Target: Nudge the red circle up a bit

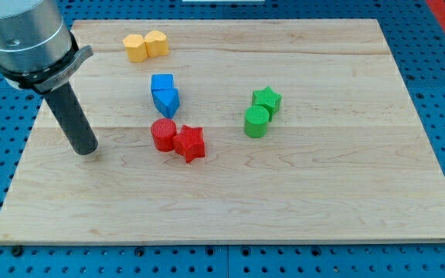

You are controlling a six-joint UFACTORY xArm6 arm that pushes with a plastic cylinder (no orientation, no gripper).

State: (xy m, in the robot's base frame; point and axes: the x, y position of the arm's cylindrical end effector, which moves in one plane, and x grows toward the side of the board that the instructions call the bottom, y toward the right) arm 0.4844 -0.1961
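The red circle (162,134) lies on the wooden board (323,193) left of centre, touching the red star (190,143) on its right. Two blue blocks stand just above it: a blue cube-like block (161,83) and a blue wedge-shaped block (166,100), touching each other. My tip (87,150) rests on the board to the left of the red circle, well apart from it and slightly lower in the view.
Two yellow blocks (146,45) sit together near the board's top edge. A green star (266,100) and a green circle (256,121) touch each other right of centre. The arm's grey body (28,38) fills the view's top left. Blue pegboard surrounds the board.
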